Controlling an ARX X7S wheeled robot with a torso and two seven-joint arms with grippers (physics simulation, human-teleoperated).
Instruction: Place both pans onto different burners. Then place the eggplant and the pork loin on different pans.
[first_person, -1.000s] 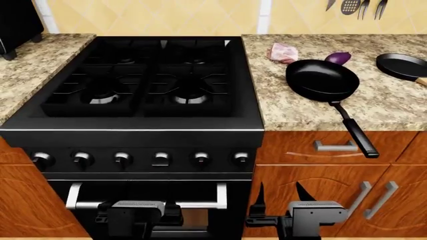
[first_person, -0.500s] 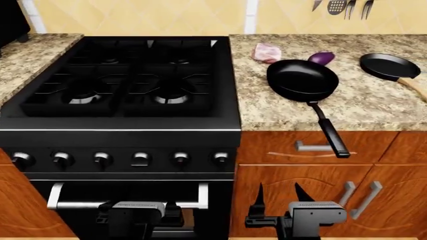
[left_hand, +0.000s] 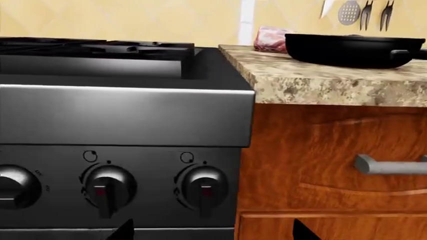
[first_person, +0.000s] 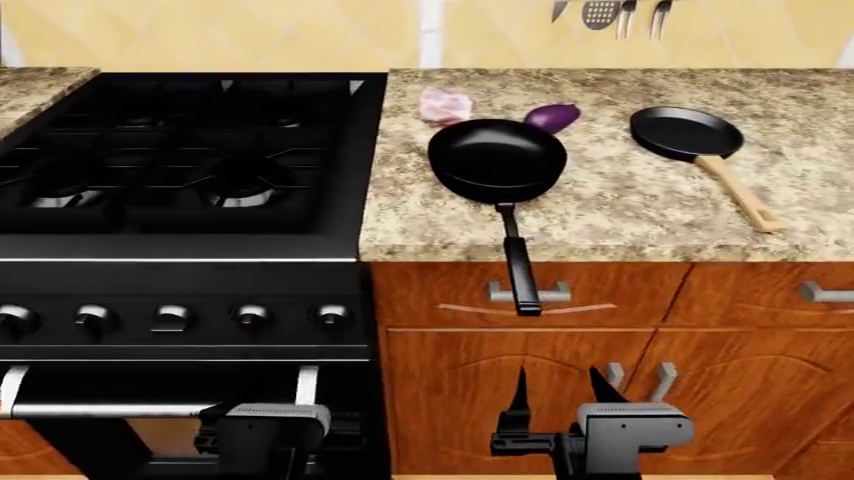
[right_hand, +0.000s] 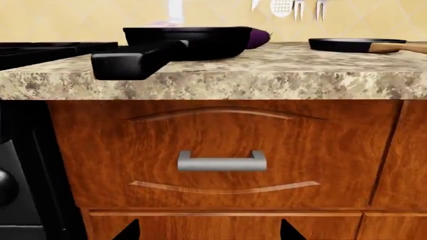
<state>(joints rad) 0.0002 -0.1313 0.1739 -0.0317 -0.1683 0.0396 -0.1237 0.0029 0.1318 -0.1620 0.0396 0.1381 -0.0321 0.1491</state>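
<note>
Hanging low in front of the cabinets, well below counter level: both grippers, neither touching anything. Right gripper (first_person: 558, 385) with its two dark fingertips upright and spread wide, nothing between them, facing a wooden drawer front (right_hand: 220, 150) with a grey bar handle (right_hand: 221, 161). Left gripper (first_person: 267, 425) down by the oven door, beside the oven's rail handle (first_person: 94, 409); fingers not visible in the head view, only two dark tips at the wrist view's lower edge, set well apart and holding nothing.

Resting on the speckled granite counter (first_person: 601, 215), right of the black stove (first_person: 187, 150): the deeper pan (first_person: 497, 158), its long black handle (first_person: 517, 260) reaching past the counter edge over the drawer. Just behind that pan, toward the yellow tiled wall: the pork loin (first_person: 446, 104) on the stove side and the eggplant (first_person: 551, 117) on the other, both close to the rim. Farther right and apart: the shallower pan (first_person: 685, 133) with its wooden handle (first_person: 738, 193) angled toward the counter front.

Bare of cookware: the burners (first_person: 243, 193) under the black grates. Below them, a row of knobs (first_person: 171, 318). High on the wall, hanging utensils (first_person: 607, 14).
</note>
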